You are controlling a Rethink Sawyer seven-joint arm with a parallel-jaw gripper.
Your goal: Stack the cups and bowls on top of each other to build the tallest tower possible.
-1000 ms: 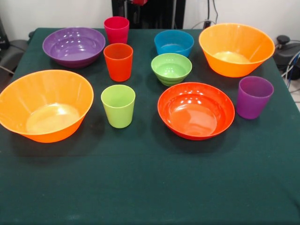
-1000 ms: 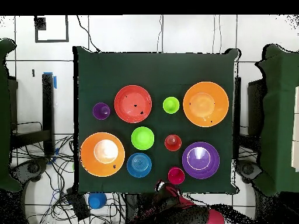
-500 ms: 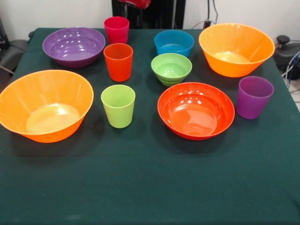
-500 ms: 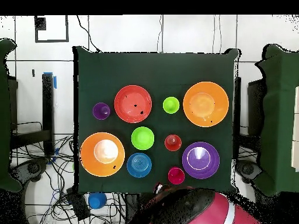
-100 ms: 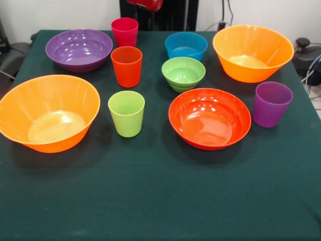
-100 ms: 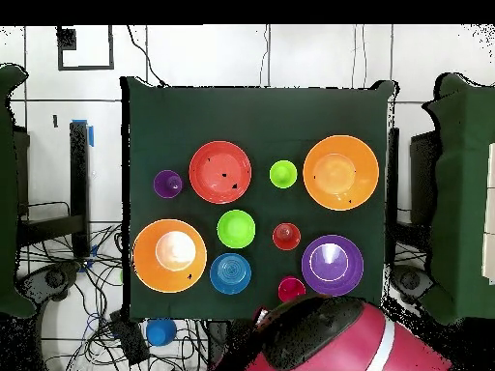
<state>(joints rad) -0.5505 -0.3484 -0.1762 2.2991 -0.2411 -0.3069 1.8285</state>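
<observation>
Dark green table (image 5: 160, 201) carries cups (image 5: 126, 113) and bowls (image 5: 209, 118).

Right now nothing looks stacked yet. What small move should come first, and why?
Probably bring the arm forward and down over the crimson cup. All ten pieces stand apart, upright and unstacked on the table, and that cup is at the robot-side edge, closest to the arm, which already partly covers it in the overhead view. The gripper itself is only partly visible, so confirm it is open first.
</observation>
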